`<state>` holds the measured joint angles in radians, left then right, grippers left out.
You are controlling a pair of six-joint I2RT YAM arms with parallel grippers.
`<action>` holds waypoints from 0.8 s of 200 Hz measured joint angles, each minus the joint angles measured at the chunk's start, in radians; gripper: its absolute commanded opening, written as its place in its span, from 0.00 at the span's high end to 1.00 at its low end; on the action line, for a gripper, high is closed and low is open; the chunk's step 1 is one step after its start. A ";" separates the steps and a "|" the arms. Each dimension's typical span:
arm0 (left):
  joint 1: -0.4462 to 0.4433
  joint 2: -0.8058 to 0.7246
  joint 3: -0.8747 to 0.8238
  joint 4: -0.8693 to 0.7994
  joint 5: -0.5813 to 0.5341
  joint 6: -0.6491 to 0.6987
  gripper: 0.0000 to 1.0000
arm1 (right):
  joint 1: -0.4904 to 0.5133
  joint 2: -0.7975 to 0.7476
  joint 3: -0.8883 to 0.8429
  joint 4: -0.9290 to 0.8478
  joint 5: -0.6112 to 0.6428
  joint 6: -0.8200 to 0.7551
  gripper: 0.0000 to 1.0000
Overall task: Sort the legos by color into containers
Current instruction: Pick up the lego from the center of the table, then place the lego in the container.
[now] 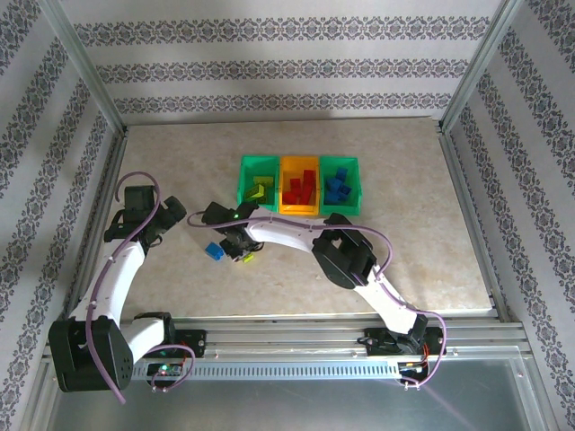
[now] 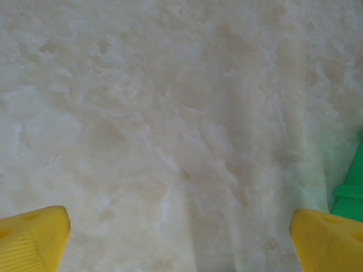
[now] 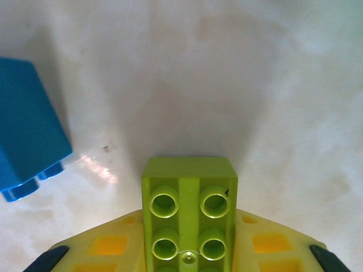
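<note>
Lego brick (image 3: 190,218), yellow-green, round hollow studs

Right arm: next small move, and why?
Probably lift straight up. The right gripper looks closed on the green brick, apparently low over the table. The blue brick lies close beside it, so rising first avoids a knock. The left bin, already holding that color, is the likely target.

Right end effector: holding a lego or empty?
Holding. In the right wrist view, a yellow-green lego sits clamped in the right end effector, studs toward the camera. Lifted or not: cannot tell.
</note>
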<state>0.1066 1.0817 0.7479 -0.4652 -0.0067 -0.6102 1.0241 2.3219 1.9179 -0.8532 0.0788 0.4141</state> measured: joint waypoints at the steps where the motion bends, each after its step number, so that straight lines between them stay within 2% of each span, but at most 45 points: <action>1: 0.000 0.000 0.000 0.000 0.000 0.000 0.00 | -0.002 -0.001 0.000 0.000 0.000 0.000 0.75; 35: 0.000 0.000 0.000 0.000 0.000 0.000 0.00 | -0.072 -0.053 0.020 0.004 0.038 -0.024 0.73; 93: 0.000 0.000 0.000 0.000 0.014 0.000 0.00 | -0.177 -0.060 0.203 0.028 0.121 -0.086 0.73; 160: 0.000 0.000 0.000 0.000 0.034 0.000 0.00 | -0.250 0.067 0.457 0.073 0.153 -0.116 0.73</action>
<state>0.1070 1.0817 0.7479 -0.4652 0.0269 -0.6102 0.7738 2.3890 2.3749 -0.7799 0.2317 0.2977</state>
